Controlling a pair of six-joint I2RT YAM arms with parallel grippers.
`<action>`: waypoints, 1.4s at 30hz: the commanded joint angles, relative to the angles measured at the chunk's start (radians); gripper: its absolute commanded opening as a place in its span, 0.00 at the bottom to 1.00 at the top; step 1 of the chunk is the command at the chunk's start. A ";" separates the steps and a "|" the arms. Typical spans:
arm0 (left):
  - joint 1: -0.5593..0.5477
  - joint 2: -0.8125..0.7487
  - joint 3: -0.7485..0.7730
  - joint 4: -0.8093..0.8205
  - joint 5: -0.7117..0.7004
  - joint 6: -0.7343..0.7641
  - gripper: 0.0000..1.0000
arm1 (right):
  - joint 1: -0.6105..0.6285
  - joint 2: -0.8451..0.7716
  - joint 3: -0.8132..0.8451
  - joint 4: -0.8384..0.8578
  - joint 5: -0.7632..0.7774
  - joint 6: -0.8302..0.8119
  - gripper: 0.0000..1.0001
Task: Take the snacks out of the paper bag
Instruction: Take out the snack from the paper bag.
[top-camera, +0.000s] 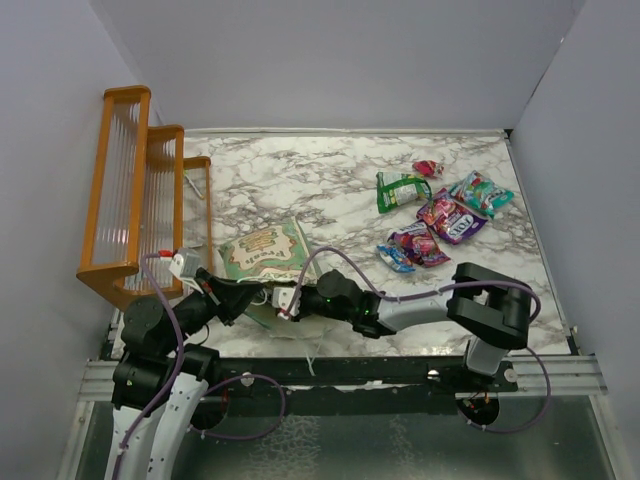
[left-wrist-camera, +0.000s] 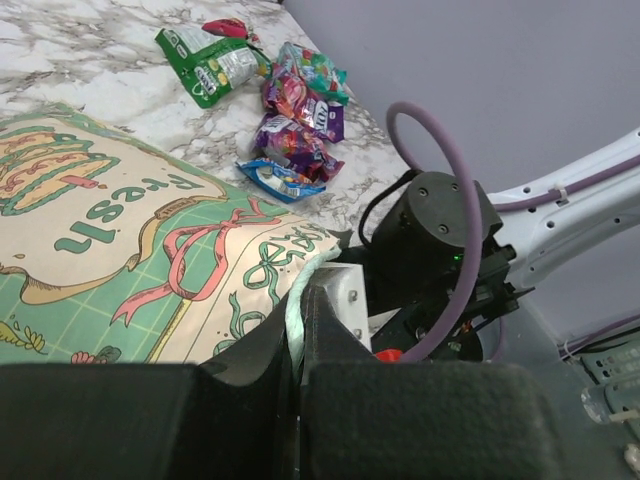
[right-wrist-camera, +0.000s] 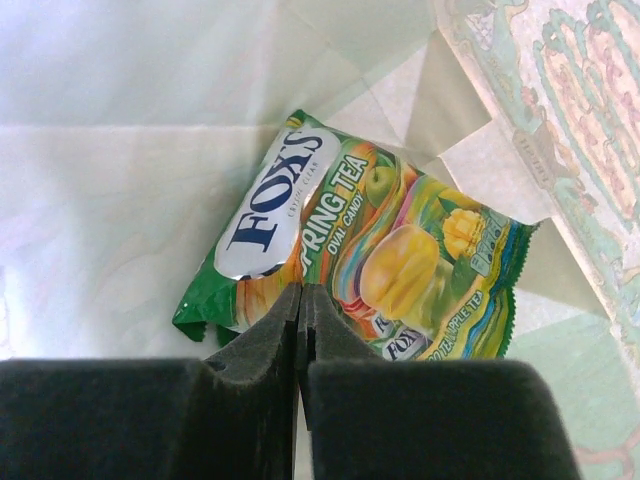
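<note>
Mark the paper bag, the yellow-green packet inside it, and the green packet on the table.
paper bag (top-camera: 262, 252): top view, front panel.
yellow-green packet (right-wrist-camera: 400, 270): right wrist view, centre.
green packet (top-camera: 399, 192): top view, centre.

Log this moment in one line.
left gripper: shut on paper bag rim | right gripper: inside bag, shut and empty near green Fox's packet | other snacks: out on table

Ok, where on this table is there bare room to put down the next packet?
Bare marble runs across the far middle, between the orange rack and the green packet, and down to the paper bag. The far right is crowded with snacks. The near left is tight: the left claw pinches the bag's edge, the right claw is empty near a Fox's packet inside it.
</note>
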 joint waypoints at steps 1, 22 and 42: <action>0.015 0.016 0.022 0.021 0.004 0.000 0.00 | 0.023 -0.097 -0.086 -0.040 -0.058 0.085 0.01; 0.022 0.046 0.012 0.040 0.083 0.008 0.00 | 0.031 -0.080 -0.091 -0.079 -0.014 -0.142 0.50; 0.029 0.049 0.011 0.047 0.102 0.014 0.00 | 0.028 -0.002 0.059 -0.300 0.015 -0.801 0.59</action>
